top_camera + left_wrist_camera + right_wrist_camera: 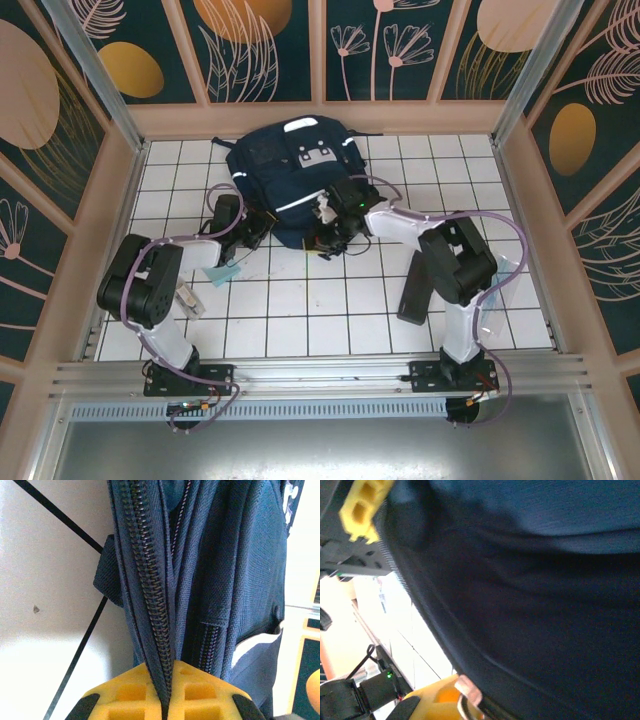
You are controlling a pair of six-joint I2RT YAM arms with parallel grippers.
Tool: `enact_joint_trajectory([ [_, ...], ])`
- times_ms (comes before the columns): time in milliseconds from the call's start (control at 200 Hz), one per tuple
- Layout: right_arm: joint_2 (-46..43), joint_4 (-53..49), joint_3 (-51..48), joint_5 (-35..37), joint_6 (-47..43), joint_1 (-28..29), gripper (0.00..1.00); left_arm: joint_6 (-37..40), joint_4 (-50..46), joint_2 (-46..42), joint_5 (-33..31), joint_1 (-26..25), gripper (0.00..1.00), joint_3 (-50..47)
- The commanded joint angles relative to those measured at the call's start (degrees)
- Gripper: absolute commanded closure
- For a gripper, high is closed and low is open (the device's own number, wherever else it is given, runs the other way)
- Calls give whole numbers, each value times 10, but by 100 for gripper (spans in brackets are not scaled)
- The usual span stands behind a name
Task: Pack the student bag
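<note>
The student bag point(290, 165), navy blue with white stripes, lies at the back middle of the tiled table. My left gripper point(256, 236) is at its near-left edge. In the left wrist view this gripper point(167, 702) is shut, its yellow fingers point(132, 695) pinching the bag's open zipper band point(150, 580). My right gripper point(335, 228) is at the bag's near edge. In the right wrist view dark bag fabric point(530, 590) runs down into that gripper point(470, 707), beside a yellow finger point(432, 700) and a small metal ring with a pale tab point(470, 692). The second finger is hidden.
A dark flat object point(414, 288) leans by the right arm. A teal item point(222, 272) and a clear packet point(188, 298) lie near the left arm. Another clear packet point(503, 290) lies at the right. Wooden walls point(120, 200) ring the table.
</note>
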Motion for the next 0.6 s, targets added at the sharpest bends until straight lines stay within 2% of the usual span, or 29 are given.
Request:
enact_joint_trajectory([
  [0,-20,-131,12,84,-77,-40,100,70,-64,-34,-15,16,100,7],
  [45,-13,-159,30,120,-103,-40,100,82,-81,-39,-13,17,100,12],
  [90,-7,-184,46,159,-126,-65,100,95,-95,-44,-12,20,100,15],
  [270,-1,-216,85,285,-165,-92,100,135,-138,-53,-19,28,100,32],
  [450,21,-201,121,412,-186,-93,100,169,-171,-47,-23,36,100,58],
  [530,39,-189,139,437,-206,-87,100,184,-185,-43,-21,40,100,71],
  [595,46,-183,147,419,-226,-76,100,198,-199,-38,-23,43,100,81],
])
